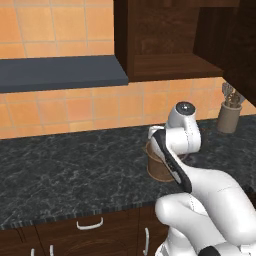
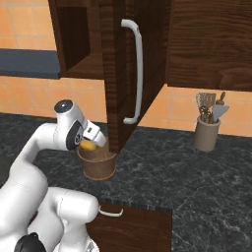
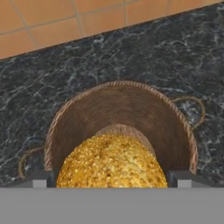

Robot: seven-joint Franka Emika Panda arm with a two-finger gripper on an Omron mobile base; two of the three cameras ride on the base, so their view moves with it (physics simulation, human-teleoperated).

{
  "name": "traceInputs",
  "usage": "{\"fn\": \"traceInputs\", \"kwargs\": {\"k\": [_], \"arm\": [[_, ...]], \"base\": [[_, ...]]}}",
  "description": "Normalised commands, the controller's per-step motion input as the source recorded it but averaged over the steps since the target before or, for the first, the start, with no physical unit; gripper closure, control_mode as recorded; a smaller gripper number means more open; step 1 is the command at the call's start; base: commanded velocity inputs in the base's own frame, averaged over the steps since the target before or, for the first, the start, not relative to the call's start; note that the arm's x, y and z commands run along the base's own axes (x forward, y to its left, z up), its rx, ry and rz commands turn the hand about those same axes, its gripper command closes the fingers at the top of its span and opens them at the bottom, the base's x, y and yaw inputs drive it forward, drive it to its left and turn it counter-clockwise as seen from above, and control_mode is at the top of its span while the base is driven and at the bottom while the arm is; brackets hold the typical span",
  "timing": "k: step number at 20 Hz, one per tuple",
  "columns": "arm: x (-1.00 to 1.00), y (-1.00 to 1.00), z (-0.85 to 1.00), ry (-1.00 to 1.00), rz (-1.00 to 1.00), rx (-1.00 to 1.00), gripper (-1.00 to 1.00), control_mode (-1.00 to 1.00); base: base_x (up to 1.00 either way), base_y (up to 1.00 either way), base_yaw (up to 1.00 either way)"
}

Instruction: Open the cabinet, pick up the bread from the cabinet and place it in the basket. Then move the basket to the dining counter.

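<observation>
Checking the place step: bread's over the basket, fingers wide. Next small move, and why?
Probably lift the gripper straight up and clear. Its fingers stand wide either side of the bread, which sits low in the mouth of the basket on the black worktop, so it looks released; the basket comes next.

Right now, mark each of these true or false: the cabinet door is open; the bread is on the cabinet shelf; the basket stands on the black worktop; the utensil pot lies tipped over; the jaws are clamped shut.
1. The cabinet door is open. True.
2. The bread is on the cabinet shelf. False: it sits at the basket mouth, between the fingertips.
3. The basket stands on the black worktop. True.
4. The utensil pot lies tipped over. False: it stands upright on the worktop.
5. The jaws are clamped shut. False: they stand wide, either side of the bread.
</observation>
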Motion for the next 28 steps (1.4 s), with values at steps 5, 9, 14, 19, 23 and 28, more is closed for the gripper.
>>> {"fn": "traceInputs", "kwargs": {"k": [5,9,14,19,23,28], "arm": [[0.56,0.03,-0.34,0.04,0.00,0.00,1.00,-1.00],[0.59,-0.02,-0.34,0.11,0.00,0.00,1.00,-1.00],[0.37,-0.13,-0.40,0.12,0.00,0.00,1.00,-1.00],[0.17,-0.11,-0.43,0.05,0.00,0.00,1.00,-1.00],[0.25,-0.01,-0.45,0.00,0.00,0.00,1.00,-1.00],[0.06,-0.06,-0.22,0.00,0.00,0.00,-1.00,-1.00]], "base": [[0.00,0.00,0.00],[0.00,0.00,0.00],[0.00,0.00,0.00],[0.00,0.00,0.00],[0.00,0.00,0.00],[0.00,0.00,0.00]]}}
